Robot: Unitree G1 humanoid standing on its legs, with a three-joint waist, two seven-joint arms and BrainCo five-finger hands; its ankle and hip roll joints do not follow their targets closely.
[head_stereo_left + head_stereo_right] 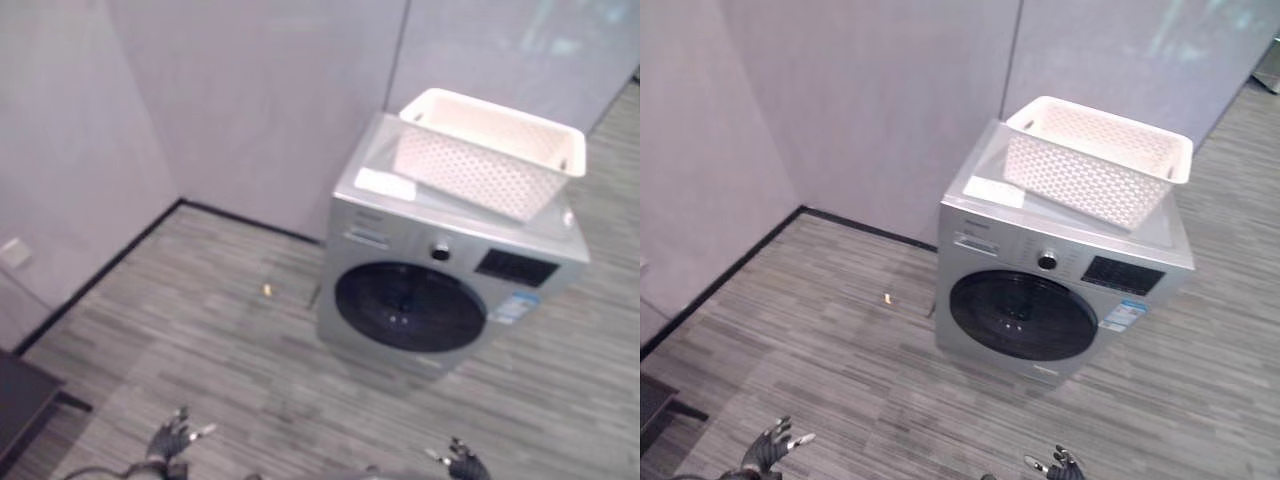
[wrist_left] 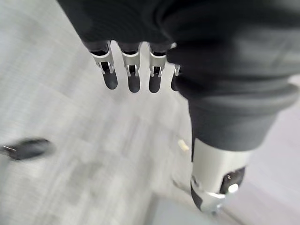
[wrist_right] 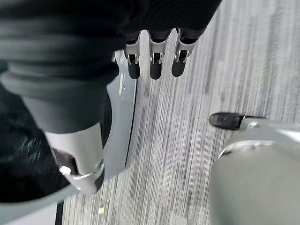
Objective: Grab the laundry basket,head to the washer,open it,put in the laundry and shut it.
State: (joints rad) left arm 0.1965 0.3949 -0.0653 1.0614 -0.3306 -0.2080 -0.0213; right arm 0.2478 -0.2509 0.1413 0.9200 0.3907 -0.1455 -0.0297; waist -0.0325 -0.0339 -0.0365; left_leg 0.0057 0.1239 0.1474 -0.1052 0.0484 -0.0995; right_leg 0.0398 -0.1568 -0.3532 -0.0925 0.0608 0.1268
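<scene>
**Inspector:** Basket (image 1: 490, 150), white, sits on top of the washer (image 1: 440, 270), upper right of the frame. No laundry visible inside it. Round door (image 1: 408, 306) is closed.

**Assessor:** Hands?

**Inspector:** Left hand (image 1: 172, 436) and right hand (image 1: 460, 462) low at the bottom edge, fingers straight and relaxed, holding nothing, well apart from the washer.

**Assessor:** Stage?

**Inspector:** Fits either basket awaiting unloading or a finished load. Any approach should square up to the door.
</scene>
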